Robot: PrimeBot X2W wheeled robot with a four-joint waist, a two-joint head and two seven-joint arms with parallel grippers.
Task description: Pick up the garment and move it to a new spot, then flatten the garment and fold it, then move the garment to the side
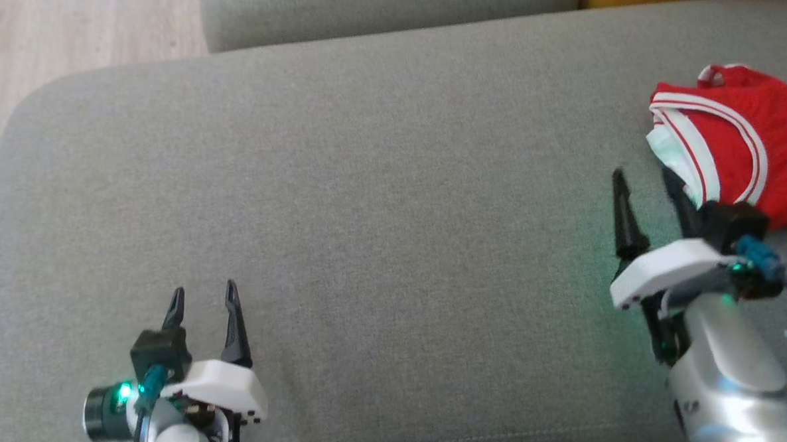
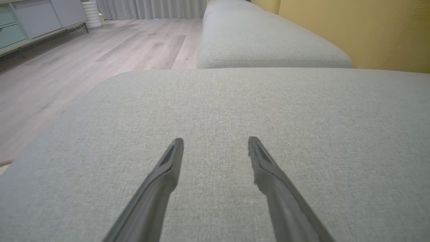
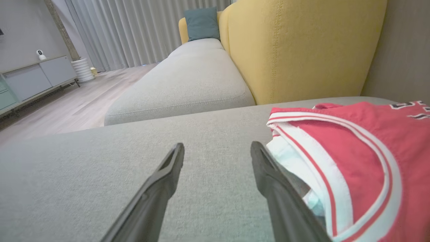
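The garment [image 1: 742, 142] is a red jersey with white trim, folded into a compact bundle at the far right of the grey sofa cushion [image 1: 365, 182]. My right gripper [image 1: 644, 180] stands open just left of the bundle, its right finger against the jersey's near-left edge. From the right wrist, the garment [image 3: 356, 161] lies right of the open right gripper [image 3: 216, 148], nothing between the fingers. Over bare cushion at the lower left, my left gripper [image 1: 202, 292] is open and empty. In the left wrist view the left gripper [image 2: 215, 143] hovers above plain grey fabric.
A second grey cushion [image 1: 384, 5] lies beyond the seam at the back. A yellow backrest [image 3: 302, 47] rises behind the garment. Wooden floor [image 1: 60, 36] lies off the cushion's left edge, with a low cabinet [image 2: 30, 23] further off.
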